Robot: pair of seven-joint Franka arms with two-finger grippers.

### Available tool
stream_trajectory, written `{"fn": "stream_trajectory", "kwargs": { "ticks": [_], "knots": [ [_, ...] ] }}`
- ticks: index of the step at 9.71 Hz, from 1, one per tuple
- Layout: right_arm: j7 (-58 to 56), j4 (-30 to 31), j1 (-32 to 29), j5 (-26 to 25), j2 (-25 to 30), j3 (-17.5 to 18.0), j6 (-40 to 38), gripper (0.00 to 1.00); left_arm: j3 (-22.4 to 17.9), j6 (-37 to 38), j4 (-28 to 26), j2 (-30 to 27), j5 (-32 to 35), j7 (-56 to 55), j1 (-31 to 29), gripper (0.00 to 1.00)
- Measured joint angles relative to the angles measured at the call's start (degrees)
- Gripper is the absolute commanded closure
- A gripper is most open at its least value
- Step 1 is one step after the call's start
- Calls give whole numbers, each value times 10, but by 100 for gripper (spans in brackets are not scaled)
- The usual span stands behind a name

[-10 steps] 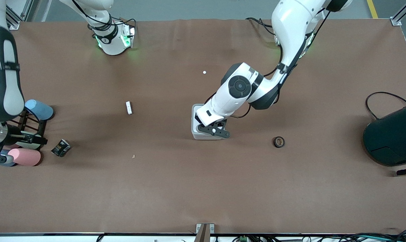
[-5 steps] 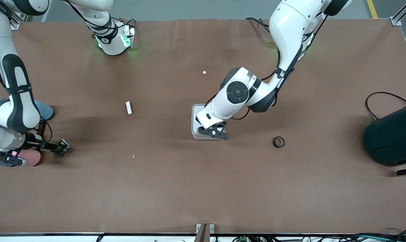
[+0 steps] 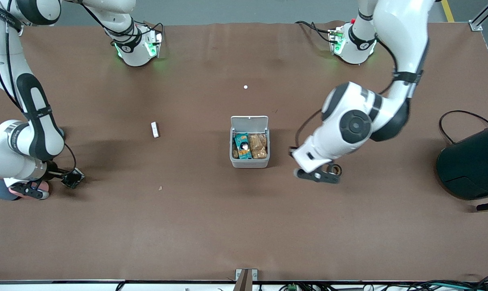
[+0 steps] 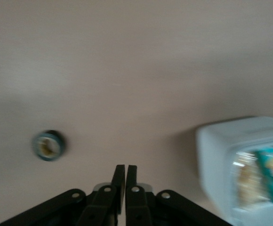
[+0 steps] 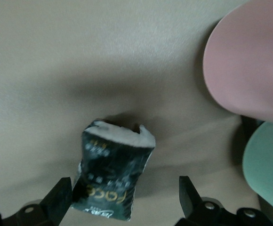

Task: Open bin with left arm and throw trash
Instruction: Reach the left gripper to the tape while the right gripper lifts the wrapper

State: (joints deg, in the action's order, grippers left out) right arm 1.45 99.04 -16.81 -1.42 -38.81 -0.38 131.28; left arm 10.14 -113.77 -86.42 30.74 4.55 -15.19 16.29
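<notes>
The bin point(image 3: 249, 161) stands mid-table with its white lid point(image 3: 250, 121) swung up; several snack wrappers lie inside. It also shows in the left wrist view point(image 4: 221, 155). My left gripper point(image 3: 316, 175) is shut and empty, raised beside the black tape ring point(image 3: 336, 169), between ring and bin. In the left wrist view the gripper point(image 4: 125, 170) points at bare table, with the ring point(image 4: 48, 145) to one side. My right gripper point(image 3: 68, 178) is open around the crumpled black wrapper point(image 3: 75, 178), which lies between its fingers point(image 5: 61, 194) in the right wrist view point(image 5: 113, 176). The small white piece point(image 3: 155, 129) lies toward the right arm's end.
A large dark teal container point(image 3: 472, 165) lies at the left arm's end. Pink point(image 5: 249, 70) and green point(image 5: 268, 162) cups sit beside the wrapper. A tan crumb point(image 3: 160, 188) and a tiny white dot point(image 3: 245, 87) lie on the brown table.
The left gripper left the bin and swung toward the tape ring; the bin's lid now stands open. The right gripper came down around the black wrapper.
</notes>
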Motion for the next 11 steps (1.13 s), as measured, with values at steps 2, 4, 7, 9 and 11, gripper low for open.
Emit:
{"fn": "stream_trajectory", "kwargs": {
  "ticks": [2, 4, 7, 9, 11],
  "knots": [
    [0, 0, 3, 0, -2, 3, 1, 89, 1, -9, -4, 45, 110, -3, 0, 1],
    [0, -1, 7, 0, -2, 6, 2, 100, 0, -50, -16, 84, 128, -3, -7, 0],
    [4, -6, 41, 0, -1, 7, 8, 100, 3, -108, -64, 92, 132, -1, -41, 0],
    [36, -24, 66, 5, 23, 18, -19, 100, 30, -146, -106, 86, 132, 6, -91, 0],
    [134, -78, 102, 23, 85, 70, -139, 100, 112, -154, -140, 79, 133, 9, -186, 0]
  ]
}}
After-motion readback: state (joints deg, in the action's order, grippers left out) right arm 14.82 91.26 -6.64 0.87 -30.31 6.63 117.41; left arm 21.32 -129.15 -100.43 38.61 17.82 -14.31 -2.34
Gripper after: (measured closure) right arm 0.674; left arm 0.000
